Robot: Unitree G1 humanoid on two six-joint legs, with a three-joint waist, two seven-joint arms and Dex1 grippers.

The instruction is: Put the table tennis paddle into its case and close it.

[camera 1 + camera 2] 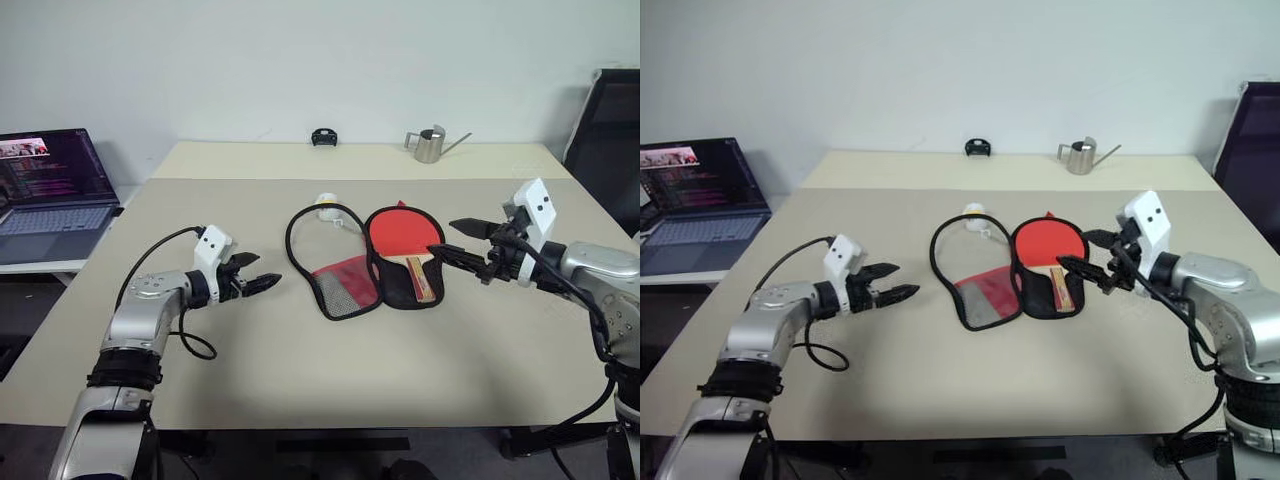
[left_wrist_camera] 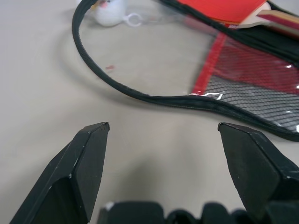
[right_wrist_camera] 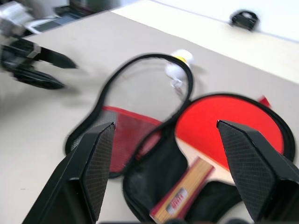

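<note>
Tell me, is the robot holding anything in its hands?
No. The left gripper and right gripper are both open and empty. The table tennis paddle lies in the open case.

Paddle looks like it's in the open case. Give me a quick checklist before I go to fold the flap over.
1. Paddle lying inside the right half of the case: ok.
2. Handle inside the zipper edge: cannot tell.
3. Flap lying flat and open, nothing on it: ok.
4. Left gripper open, beside the flap, apart from it: ok.
5. Right gripper open, holding nothing: ok.
6. White charm clear of the flap's edge: not ok.
</note>
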